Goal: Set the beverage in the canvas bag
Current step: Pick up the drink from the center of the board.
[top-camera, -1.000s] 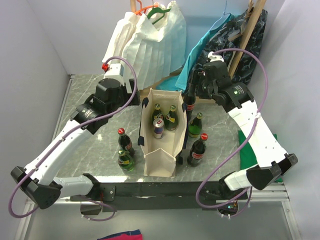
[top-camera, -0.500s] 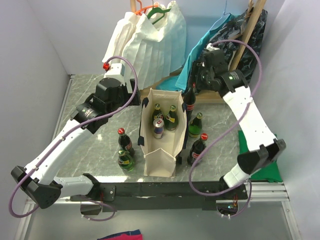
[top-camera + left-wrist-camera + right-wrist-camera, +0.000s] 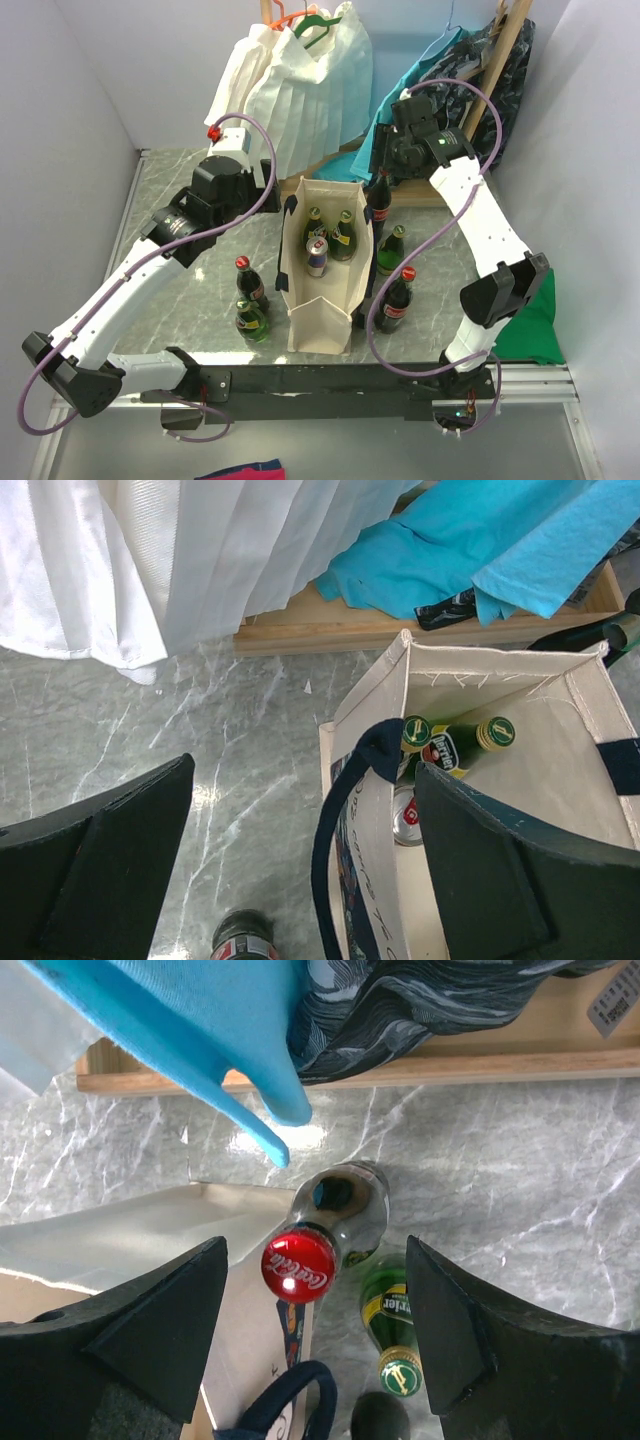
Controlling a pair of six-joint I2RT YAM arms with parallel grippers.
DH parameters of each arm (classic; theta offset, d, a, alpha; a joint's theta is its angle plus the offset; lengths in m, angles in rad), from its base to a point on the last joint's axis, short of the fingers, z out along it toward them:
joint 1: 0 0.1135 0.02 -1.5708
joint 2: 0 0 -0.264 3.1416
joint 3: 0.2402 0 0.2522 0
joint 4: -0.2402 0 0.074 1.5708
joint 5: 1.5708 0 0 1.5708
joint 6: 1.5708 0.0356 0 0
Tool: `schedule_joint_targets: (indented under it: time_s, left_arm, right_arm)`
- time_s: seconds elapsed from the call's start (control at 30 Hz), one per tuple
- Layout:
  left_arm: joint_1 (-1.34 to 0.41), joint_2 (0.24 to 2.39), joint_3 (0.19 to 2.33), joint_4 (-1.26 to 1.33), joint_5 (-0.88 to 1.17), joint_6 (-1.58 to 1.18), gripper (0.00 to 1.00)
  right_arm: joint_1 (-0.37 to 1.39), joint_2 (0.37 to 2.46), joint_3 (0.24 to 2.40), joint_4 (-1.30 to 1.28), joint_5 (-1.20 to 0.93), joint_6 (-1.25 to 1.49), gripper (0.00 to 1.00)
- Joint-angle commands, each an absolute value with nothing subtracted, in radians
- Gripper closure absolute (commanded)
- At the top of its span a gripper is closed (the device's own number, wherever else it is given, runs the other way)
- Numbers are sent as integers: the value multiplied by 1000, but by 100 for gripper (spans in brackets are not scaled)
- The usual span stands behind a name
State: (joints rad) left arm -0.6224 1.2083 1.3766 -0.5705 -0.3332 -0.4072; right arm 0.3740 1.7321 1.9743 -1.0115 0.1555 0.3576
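Observation:
The cream canvas bag [image 3: 322, 305] with navy handles stands open mid-table and holds two green bottles [image 3: 343, 232] and a can [image 3: 317, 255]. It also shows in the left wrist view [image 3: 500, 658]. A cola bottle with a red cap [image 3: 380, 198] stands on the table against the bag's far right corner. My right gripper [image 3: 383, 168] is open just above it. In the right wrist view the red cap [image 3: 298, 1265] sits between the wide jaws [image 3: 315, 1250], untouched. My left gripper [image 3: 278, 195] is open, and its jaws [image 3: 305, 780] hang in the air left of the bag.
A green Perrier bottle [image 3: 392, 250] and a cola bottle [image 3: 397, 298] stand right of the bag. A cola bottle [image 3: 248, 280] and a green bottle [image 3: 250, 320] stand left of it. White pleated garment [image 3: 300, 85], teal cloth [image 3: 400, 110] and a wooden frame [image 3: 420, 1065] are behind.
My right arm has swung in from the right, and its gripper has moved left and back over the cola bottle's cap. The bottle and my left arm have not moved.

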Motion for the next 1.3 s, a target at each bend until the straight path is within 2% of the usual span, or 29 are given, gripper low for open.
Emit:
schedule_joint_targets:
  time_s: [0.0,0.77,1.1,1.27]
  left_arm:
    - [-618,1216,1408,-575,-318,-390,4]
    - [-618,1221,1394,-568,-301,-388,4]
    - [-618,1223,1394,-563,-295,-394,4]
    - [-618,1223,1396,-561,-291,-394,4]
  right_arm:
    - [368,1736,2008,-1002,160,348,22]
    - [368,1778,1976,-996,164,357,33]
    - [368,1786,1979,-1009,155,354,58]
    - [368,1778,1970,-1017,155,351,60]
